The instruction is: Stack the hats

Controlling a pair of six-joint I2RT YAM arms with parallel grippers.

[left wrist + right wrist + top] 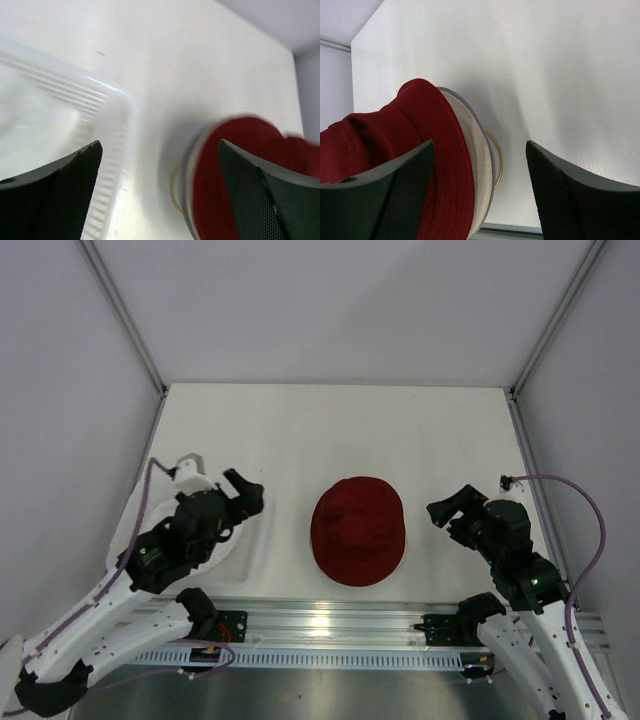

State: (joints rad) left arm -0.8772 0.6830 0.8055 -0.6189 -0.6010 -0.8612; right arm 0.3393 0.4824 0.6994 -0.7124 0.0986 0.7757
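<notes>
Black mesh pads, both pairs spread wide w/ nothing btwn them. The left gripper [159, 150] is at full gape, holding and touching nothing; bare table, the tray's edge and the hat brims show in its gap. The right gripper [480, 145] is also apart, a bit less wide, and likewise empty.

Key relation: the dark red hat [358, 530] lies btwn the two grippers at mid-table. It is to the right of the left one and to the left of the right one, clear of both. The right gripper sits just beside the brim, so it's the nearer. The left is further off, over the clear tray [125, 100]. From above the hat is nearly round, a touch longer near-to-far, so either arm would meet it side-on at the brim.

Wrist views show the red hat sits on top of a beige hat [479, 165], whose brim w/ grey edge pokes out below, crowns nested. A thin yellow loop [497, 155] peeks from under the pile on the table [330, 430].

White hat: in the clear tray at left, partly under the left arm. Judging by this, two hats are stacked, and with the third still in the tray the job is not done.
</notes>
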